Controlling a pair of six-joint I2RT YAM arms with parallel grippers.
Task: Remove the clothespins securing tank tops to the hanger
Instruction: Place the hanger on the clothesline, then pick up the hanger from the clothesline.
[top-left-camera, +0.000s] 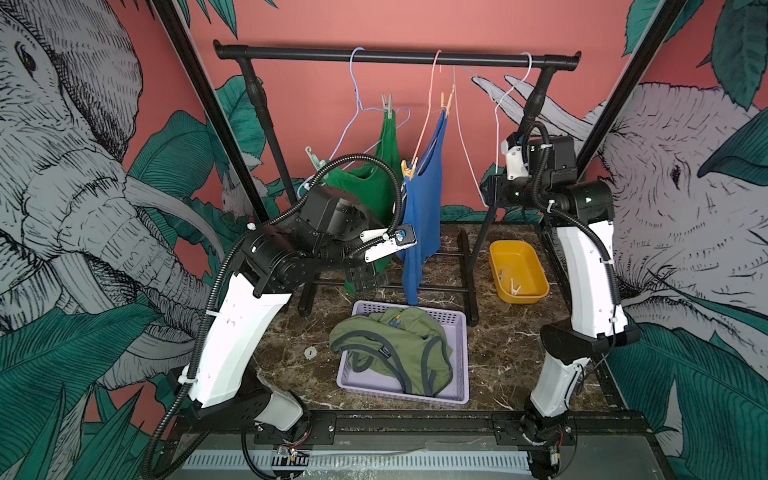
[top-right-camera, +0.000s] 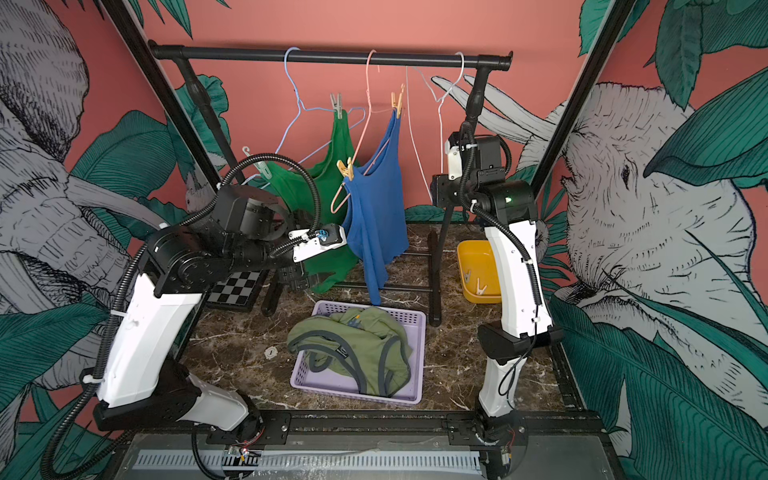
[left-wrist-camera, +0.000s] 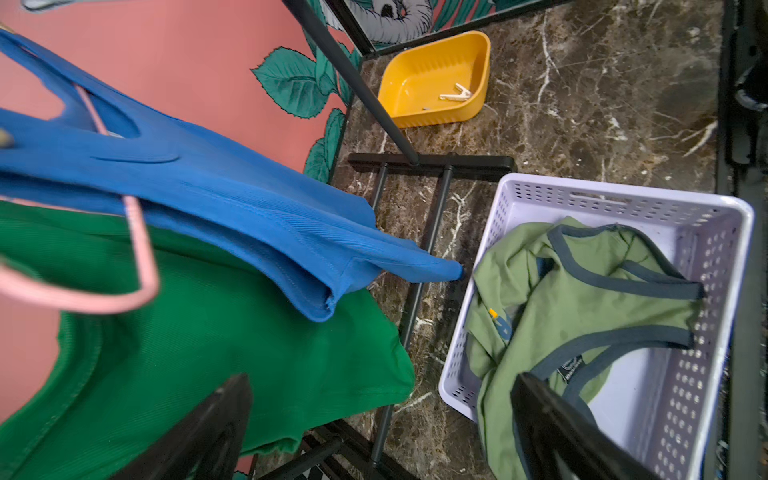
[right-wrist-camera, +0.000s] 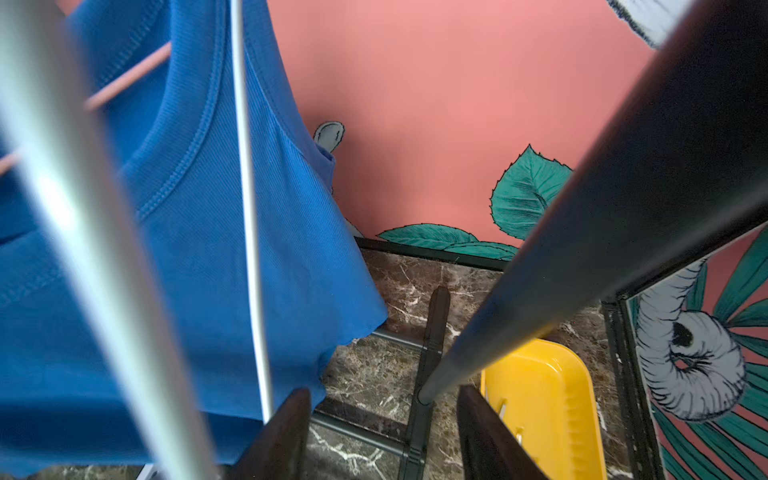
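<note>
**Clothespins on the rack, at the counter's (top-left-camera: 498, 353) 12 o'clock.** A grey clothespin (top-left-camera: 388, 106) and a mint clothespin (top-left-camera: 312, 157) pin the green tank top (top-left-camera: 374, 178) to the light-blue hanger (top-left-camera: 356, 93). A beige clothespin (top-left-camera: 446, 102) and a yellow-orange clothespin (top-left-camera: 409, 168) pin the blue tank top (top-left-camera: 424, 216) to the pink hanger (left-wrist-camera: 145, 257).

Loose pins (top-left-camera: 514, 286) lie in the yellow tub (top-left-camera: 496, 266) at 2 o'clock. The olive tank top (top-left-camera: 395, 349) lies heaped in the lavender basket (top-left-camera: 463, 357) near centre.

The pins look light, stiff and sprung. They are probably best squeezed at the splayed tail ends, clear of the cloth. The tops are soft, and the wire hangers would likely swing under a push.

- **Left hand** (top-left-camera: 363, 280), at 10 o'clock, low beside the green hem: jaws spread wide, nothing between them.
- **Right hand** (right-wrist-camera: 382, 440), at 1 o'clock by the bare white hanger (right-wrist-camera: 249, 208): jaws parted, empty.

Only the top views show the four clipped pins clearly. The left wrist view looks straight into tub and basket. The right wrist view shows the white wire passing just beside one finger (right-wrist-camera: 282, 436).
</note>
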